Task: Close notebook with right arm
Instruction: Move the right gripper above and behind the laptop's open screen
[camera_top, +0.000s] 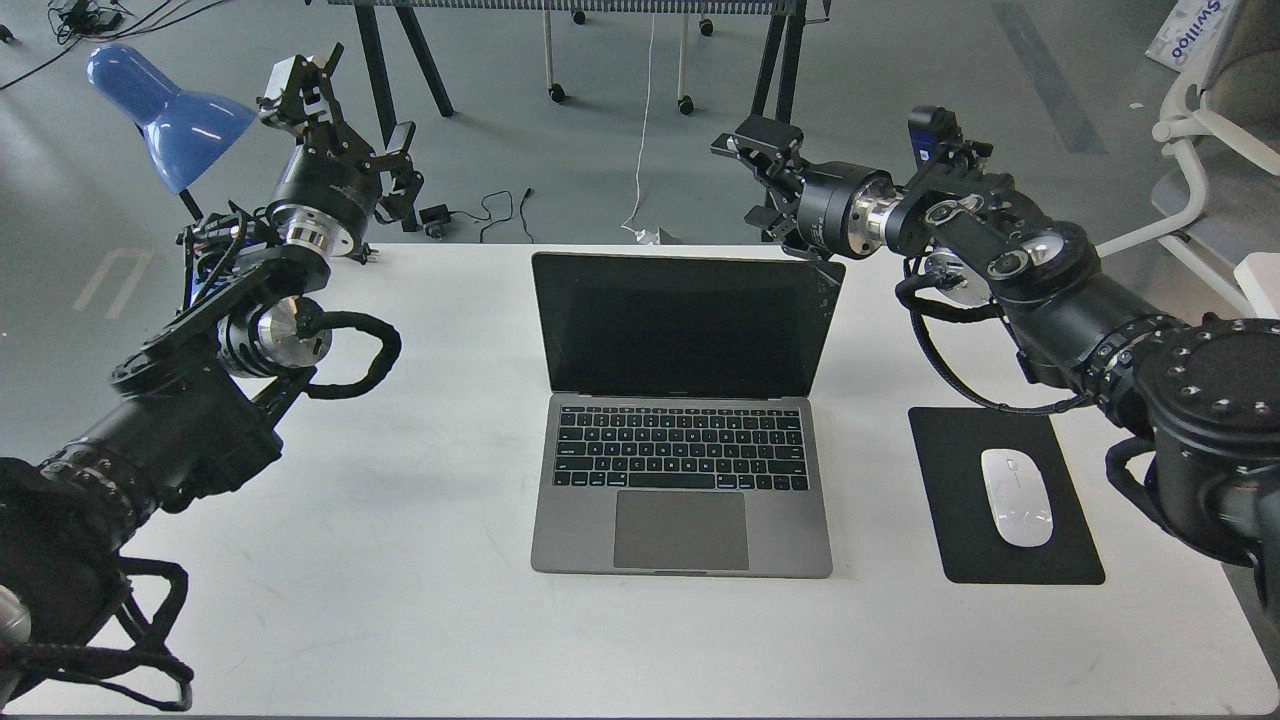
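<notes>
You see a white flat table (400, 560) on a grey floor (600, 150). The slim grey metal notebook (682, 420) sits mid-table, open, screen facing you, long side running left to right. Your black right gripper (752, 180) hangs just beyond its far right corner, fingers apart, holding nothing. Your black left gripper (345, 125) is open too.

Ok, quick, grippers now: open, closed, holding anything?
Left black claw gripper: open, empty.
Right black claw gripper: open, empty, behind the grey metal laptop lid's corner.
</notes>
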